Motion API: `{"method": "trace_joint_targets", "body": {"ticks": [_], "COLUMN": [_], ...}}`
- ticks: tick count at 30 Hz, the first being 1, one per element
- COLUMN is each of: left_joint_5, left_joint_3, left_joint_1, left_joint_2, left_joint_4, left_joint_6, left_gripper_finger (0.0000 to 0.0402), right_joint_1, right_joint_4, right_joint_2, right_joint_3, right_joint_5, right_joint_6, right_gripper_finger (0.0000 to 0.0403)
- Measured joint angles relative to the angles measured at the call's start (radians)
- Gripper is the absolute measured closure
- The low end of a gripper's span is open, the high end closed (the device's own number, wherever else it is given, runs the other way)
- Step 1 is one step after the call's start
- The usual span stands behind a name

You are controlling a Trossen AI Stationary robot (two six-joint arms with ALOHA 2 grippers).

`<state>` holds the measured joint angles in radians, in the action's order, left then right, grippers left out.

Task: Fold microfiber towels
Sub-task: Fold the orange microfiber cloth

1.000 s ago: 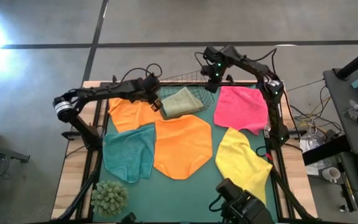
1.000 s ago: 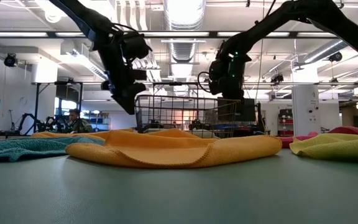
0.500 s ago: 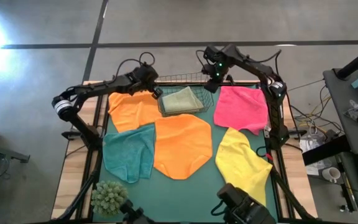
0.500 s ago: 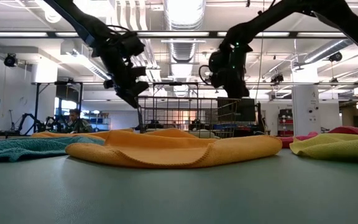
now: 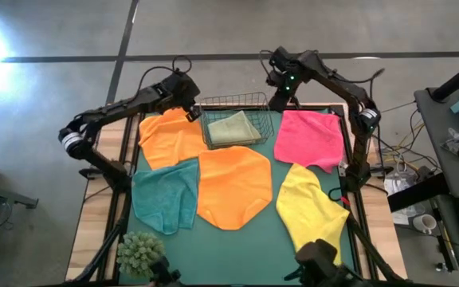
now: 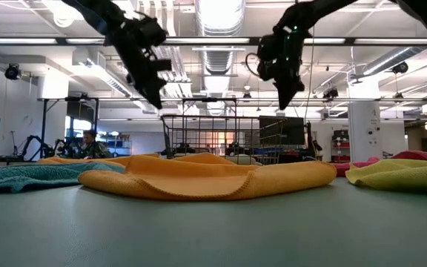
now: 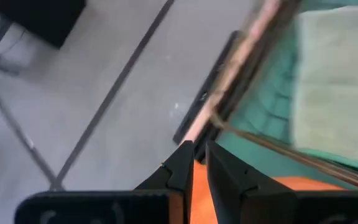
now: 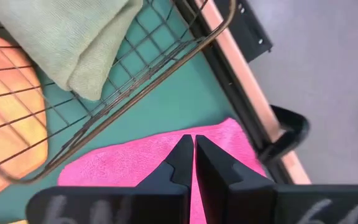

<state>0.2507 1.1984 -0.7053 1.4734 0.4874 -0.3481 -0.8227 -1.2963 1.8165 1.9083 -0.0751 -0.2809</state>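
Green matting covers the table [image 5: 237, 247], and soft towels lie spread on it. One orange towel [image 5: 231, 187] sits in the middle, with a teal towel [image 5: 166, 195] beside it and another orange towel [image 5: 168, 137] behind that. A pink towel [image 5: 309, 137] and a yellow towel [image 5: 309, 203] lie on the other side. A pale green towel [image 5: 233, 127] rests folded in the wire basket [image 5: 249, 100] at the back. The left gripper [image 5: 190, 114] hangs just beside the basket's corner, fingers nearly together, holding nothing. The right gripper [image 5: 278, 101] hangs near the basket's other corner, above the pink towel's edge, fingers pressed together and empty. A spiky plant ball [image 5: 140, 252] sits at the front corner.
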Motion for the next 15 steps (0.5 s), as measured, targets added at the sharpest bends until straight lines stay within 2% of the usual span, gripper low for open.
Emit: {"method": "trace_joint_targets", "body": {"ticks": [6, 11, 15], "left_joint_5": [-0.183, -0.235, -0.259], "left_joint_3": [-0.045, -0.062, -0.095], "left_joint_1": [0.113, 0.267, 0.343], "left_joint_2": [-0.111, -0.131, -0.097], "left_joint_4": [0.057, 0.073, 0.073], "left_joint_6": [0.001, 0.000, 0.010], "left_gripper_finger": [0.0373, 0.0373, 0.0373], "right_joint_1": [0.000, 0.000, 0.000], "right_joint_4": [-0.003, -0.008, -0.008], "right_joint_2": [-0.067, -0.099, -0.101], "right_joint_3": [-0.004, -0.005, -0.006], "right_joint_5": [-0.003, -0.004, -0.004], "right_joint_6": [-0.021, -0.035, -0.058], "right_gripper_finger": [0.0394, 0.0394, 0.0394]}}
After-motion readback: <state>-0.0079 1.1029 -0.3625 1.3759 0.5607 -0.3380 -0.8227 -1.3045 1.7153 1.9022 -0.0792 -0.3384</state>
